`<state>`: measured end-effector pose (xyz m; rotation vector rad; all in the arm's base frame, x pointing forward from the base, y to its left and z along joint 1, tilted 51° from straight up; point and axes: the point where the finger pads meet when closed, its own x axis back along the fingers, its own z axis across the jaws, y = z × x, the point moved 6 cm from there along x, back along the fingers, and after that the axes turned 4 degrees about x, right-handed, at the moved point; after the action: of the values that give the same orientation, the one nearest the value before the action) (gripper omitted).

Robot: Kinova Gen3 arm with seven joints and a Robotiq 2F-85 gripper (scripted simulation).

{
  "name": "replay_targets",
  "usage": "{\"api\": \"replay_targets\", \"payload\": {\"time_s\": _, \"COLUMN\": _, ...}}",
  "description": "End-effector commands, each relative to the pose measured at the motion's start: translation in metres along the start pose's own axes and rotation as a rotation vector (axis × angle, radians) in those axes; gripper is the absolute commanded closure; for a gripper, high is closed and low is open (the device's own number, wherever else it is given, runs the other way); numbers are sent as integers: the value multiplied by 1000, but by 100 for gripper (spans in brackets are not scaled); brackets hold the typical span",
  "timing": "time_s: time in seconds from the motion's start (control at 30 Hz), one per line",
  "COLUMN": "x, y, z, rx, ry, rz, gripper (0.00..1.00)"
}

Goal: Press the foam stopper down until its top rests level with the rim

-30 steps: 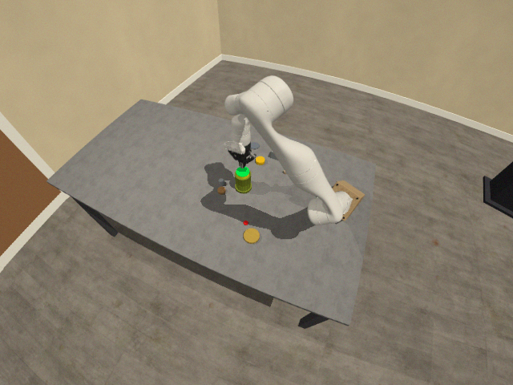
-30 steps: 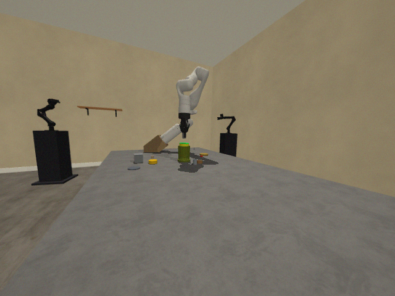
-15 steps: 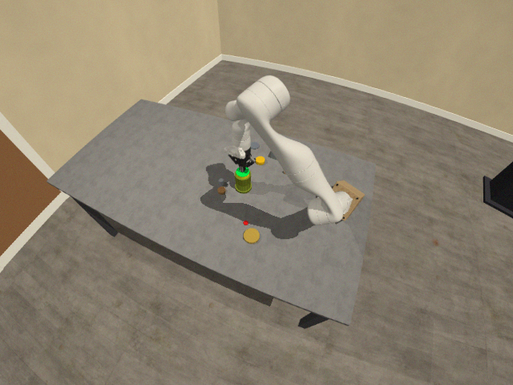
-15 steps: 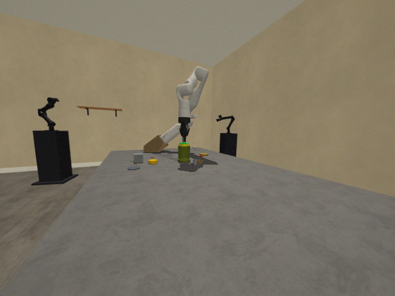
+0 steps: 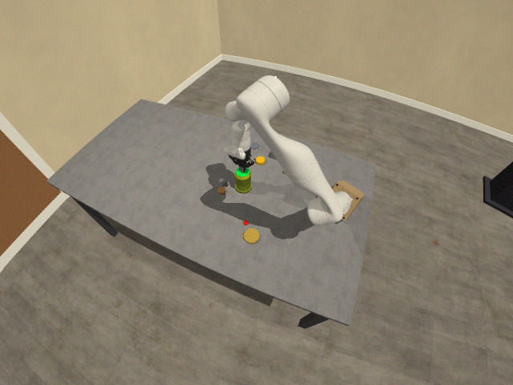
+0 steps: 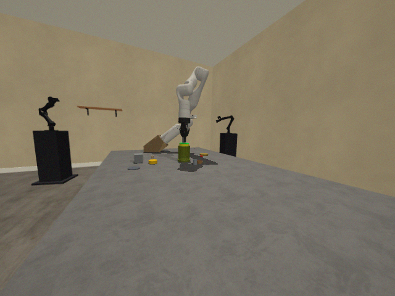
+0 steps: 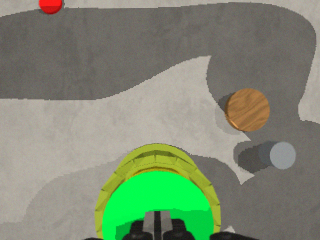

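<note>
Gripper [image 6: 184, 139] closed, fingers together with nothing between them, pointing straight down over the jar's mouth. In the exterior view the fingertips sit right at the bright green foam stopper [image 6: 183, 144]; contact looks likely, but whether the tips are pressing or only touching cannot be told at this size.

Jar [image 6: 184, 153]: olive-green, ribbed, upright on the grey table [image 6: 223, 222], near the table's middle in the top view. Stopper fills the mouth. In the wrist view its green face [image 7: 155, 202] sits inside the olive rim [image 7: 157, 152], with the rim wall showing at 12 o'clock. In the exterior view a thin green band shows above the jar body, so the stopper top reads at or slightly above the rim; exact level not resolvable.

Key relation: stopper lies directly beneath the closed fingertips, on the tool's own vertical axis, which lines up with the jar's long axis. In the wrist view the fingertips cover roughly the stopper's centre, so the press looks about centred.

Neighbours, wrist view: wooden disc [image 7: 247, 109] at about 2 o'clock from the jar, small grey cylinder [image 7: 282, 155] at 3 o'clock, red dot [image 7: 50, 4] at 11 o'clock, far. All apart from the jar.

Judgement: next move is purely vertical. Risk is overshoot, leaving the stopper stuck low, or a sideways push shifting the jar.
</note>
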<state>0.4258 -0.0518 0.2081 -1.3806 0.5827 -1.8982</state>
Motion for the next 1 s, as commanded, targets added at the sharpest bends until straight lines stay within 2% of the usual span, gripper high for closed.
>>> {"api": "replay_targets", "payload": {"time_s": 0.0, "x": 0, "y": 0, "z": 0, "rx": 0, "ry": 1, "rz": -1, "gripper": 100}}
{"api": "replay_targets", "payload": {"time_s": 0.97, "x": -9, "y": 0, "z": 0, "rx": 0, "ry": 1, "rz": -1, "gripper": 100}}
